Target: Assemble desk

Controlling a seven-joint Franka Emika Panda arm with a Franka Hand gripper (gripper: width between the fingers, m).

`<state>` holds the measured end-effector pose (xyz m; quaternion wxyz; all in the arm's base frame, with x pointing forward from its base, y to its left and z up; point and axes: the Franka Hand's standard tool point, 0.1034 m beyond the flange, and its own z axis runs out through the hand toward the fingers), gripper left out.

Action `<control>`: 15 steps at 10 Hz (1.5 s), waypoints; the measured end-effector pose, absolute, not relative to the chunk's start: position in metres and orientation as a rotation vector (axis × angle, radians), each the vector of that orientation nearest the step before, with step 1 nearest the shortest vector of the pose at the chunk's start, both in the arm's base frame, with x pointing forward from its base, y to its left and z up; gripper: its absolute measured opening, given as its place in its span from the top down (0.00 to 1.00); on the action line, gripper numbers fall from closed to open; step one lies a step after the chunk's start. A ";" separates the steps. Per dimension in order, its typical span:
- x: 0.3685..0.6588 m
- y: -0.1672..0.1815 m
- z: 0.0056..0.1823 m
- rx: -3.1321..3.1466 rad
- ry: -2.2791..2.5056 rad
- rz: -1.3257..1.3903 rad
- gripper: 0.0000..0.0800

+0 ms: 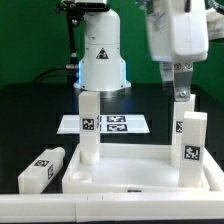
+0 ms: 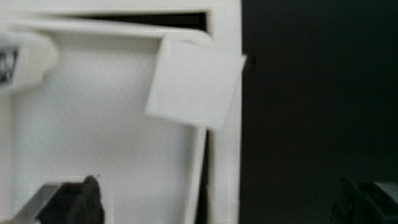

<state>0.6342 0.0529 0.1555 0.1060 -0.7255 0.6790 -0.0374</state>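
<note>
The white desk tabletop (image 1: 130,172) lies at the front of the table, underside up. One leg (image 1: 88,125) stands upright in its far socket on the exterior view's left. A tagged leg (image 1: 193,145) stands upright on the exterior view's right, and another tagged leg (image 1: 181,120) shows just behind it. A fourth leg (image 1: 40,170) lies loose on the table beside the tabletop's left side. My gripper (image 1: 181,92) hangs above the right-hand legs. In the wrist view the gripper (image 2: 222,205) is open and empty over the tabletop (image 2: 107,130), with an upright leg (image 2: 192,85) ahead of it.
The marker board (image 1: 105,123) lies flat behind the tabletop. The robot base (image 1: 100,55) stands at the back, with cables on the dark table beside it.
</note>
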 end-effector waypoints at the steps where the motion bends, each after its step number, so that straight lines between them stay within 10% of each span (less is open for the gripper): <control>1: 0.631 0.037 0.154 -2.222 1.901 -0.137 0.19; 15: 0.619 -0.065 0.121 -2.984 0.616 -0.208 0.19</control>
